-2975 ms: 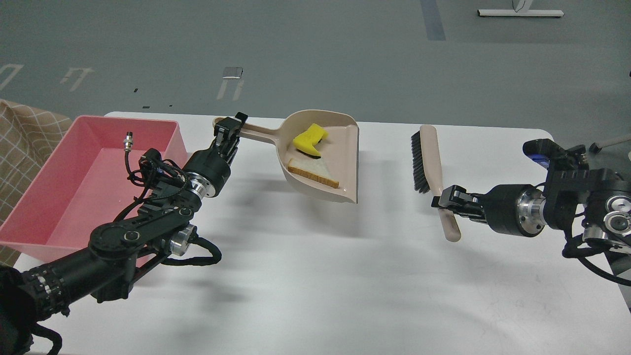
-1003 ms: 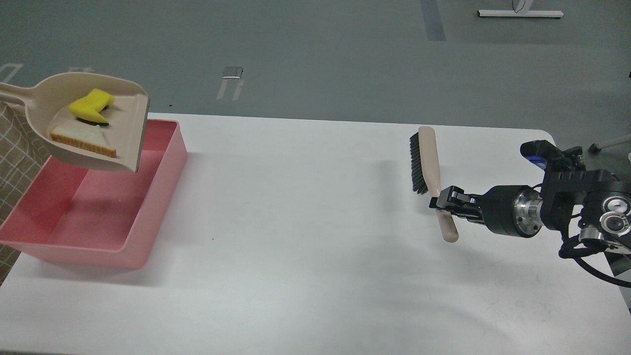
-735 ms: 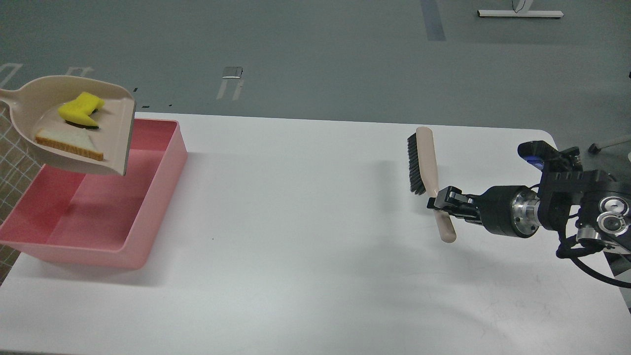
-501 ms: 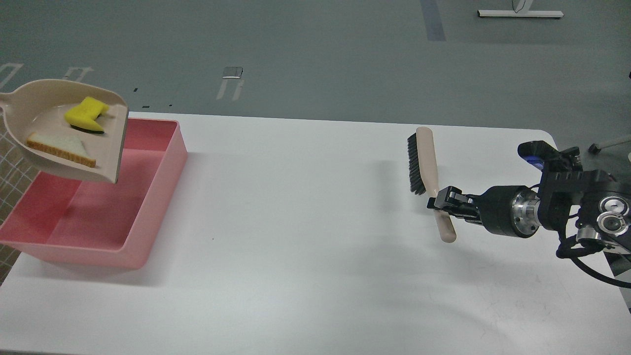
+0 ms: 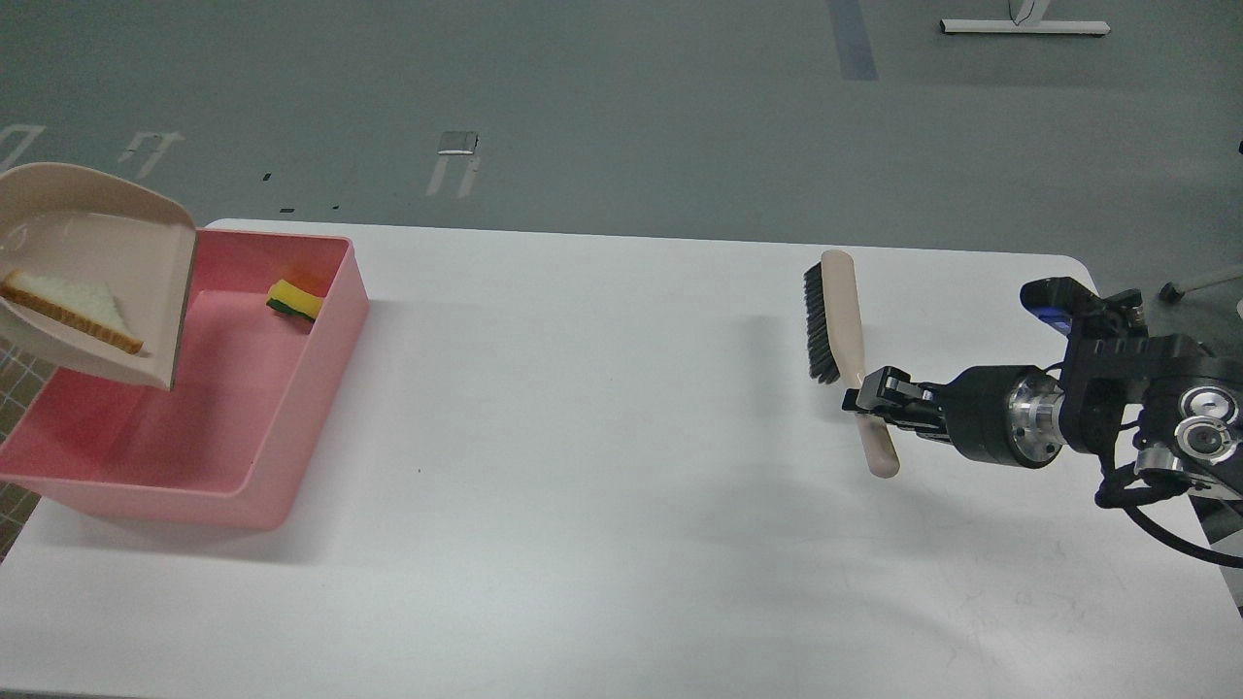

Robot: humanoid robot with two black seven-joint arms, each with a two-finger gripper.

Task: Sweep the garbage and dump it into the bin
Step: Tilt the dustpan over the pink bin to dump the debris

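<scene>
The beige dustpan [image 5: 107, 233] hangs tilted above the left part of the pink bin [image 5: 282, 427], its lip pointing down into it. The white bread slice [image 5: 73, 308] with brown crust lies in the pan near the lip. The yellow piece [image 5: 293, 298] lies inside the bin by the far right wall. My left gripper is out of view past the left edge. My right gripper [image 5: 867, 400] is shut on the handle of the beige black-bristled brush [image 5: 839, 320], held over the table at the right.
The white table [image 5: 602, 466] runs from the bin to the right arm. A checked cloth [image 5: 12, 374] shows at the left edge beside the bin. Grey floor lies beyond the table's far edge.
The dustpan moved left over the bin and tipped down. The yellow piece slid out and landed in the bin. The bread slid toward the lip. The brush and right arm stayed nearly still.
</scene>
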